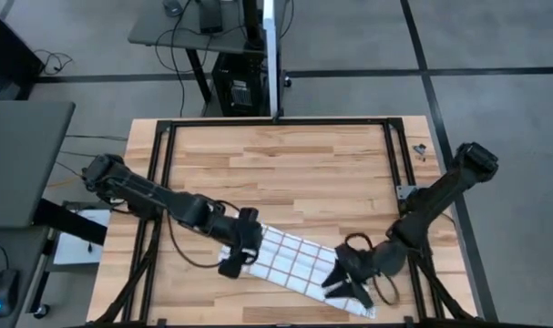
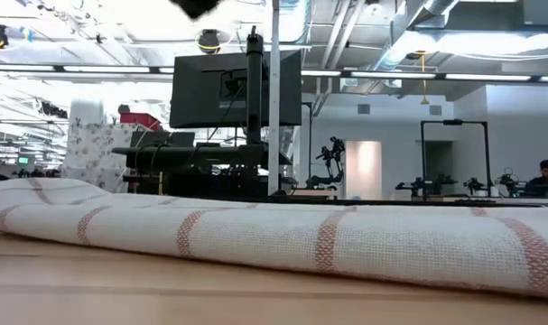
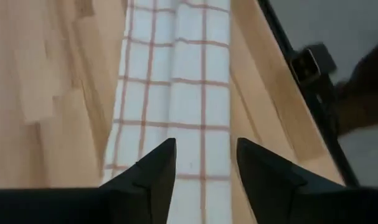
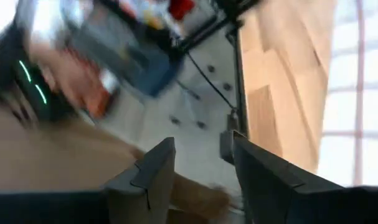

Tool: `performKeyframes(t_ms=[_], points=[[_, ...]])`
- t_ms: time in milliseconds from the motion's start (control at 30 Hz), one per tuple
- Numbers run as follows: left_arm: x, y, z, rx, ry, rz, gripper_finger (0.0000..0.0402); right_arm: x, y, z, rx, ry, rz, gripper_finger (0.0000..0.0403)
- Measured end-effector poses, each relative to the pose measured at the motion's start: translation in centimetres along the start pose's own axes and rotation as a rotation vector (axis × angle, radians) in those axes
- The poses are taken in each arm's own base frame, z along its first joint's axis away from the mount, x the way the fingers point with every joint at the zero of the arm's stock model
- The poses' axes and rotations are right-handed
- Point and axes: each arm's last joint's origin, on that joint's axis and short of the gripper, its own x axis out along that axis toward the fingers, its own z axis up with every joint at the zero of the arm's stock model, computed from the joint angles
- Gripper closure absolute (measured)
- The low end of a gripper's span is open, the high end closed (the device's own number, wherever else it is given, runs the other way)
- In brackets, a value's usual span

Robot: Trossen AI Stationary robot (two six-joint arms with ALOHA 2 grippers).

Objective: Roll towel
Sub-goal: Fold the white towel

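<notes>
The towel (image 1: 294, 260), white with red-brown grid lines, lies as a long narrow strip slanting along the table's near edge. In the low view (image 2: 328, 239) it rests flat on the wood across the whole picture. My left gripper (image 1: 232, 264) is open over the strip's left end, and its wrist view (image 3: 204, 149) looks along the towel (image 3: 189, 93). My right gripper (image 1: 335, 290) is open over the strip's right end. Its wrist view (image 4: 201, 146) is blurred, with the towel (image 4: 363, 124) only at the picture's edge. Neither gripper touches the cloth.
The wooden table (image 1: 285, 173) has bare room behind the towel. Its black frame (image 1: 167, 173) runs along the sides, and the near edge is close to the towel. A loose black cable (image 1: 385, 287) loops beside my right gripper. A desk with a monitor (image 2: 237, 86) stands beyond the far edge.
</notes>
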Motion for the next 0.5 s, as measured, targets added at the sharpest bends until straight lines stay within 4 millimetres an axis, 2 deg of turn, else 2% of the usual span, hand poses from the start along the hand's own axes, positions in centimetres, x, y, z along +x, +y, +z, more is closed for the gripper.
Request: performKeyframes(t_ms=[100, 200, 400, 500], points=[[-0.5, -1.8, 0.4, 0.061, 0.05, 0.043, 0.0223, 0.4, 1.5, -0.3, -0.165, 0.209, -0.193, 0.0247], [-0.1, -3.4, -0.1, 0.04, 0.091, 0.067, 0.0203, 1.0, 2.9, -1.4, -0.201, 0.338, -0.333, 0.0242], [3.3, -6.5, -1.7, -0.01, 0.194, 0.086, 0.0161, 4.3, 4.1, -6.2, -0.101, 0.418, -0.446, 0.0208], [5.6, -7.6, -2.7, 0.006, 0.263, 0.146, 0.015, 5.8, 3.7, -8.7, -0.013, 0.432, -0.524, 0.0183]])
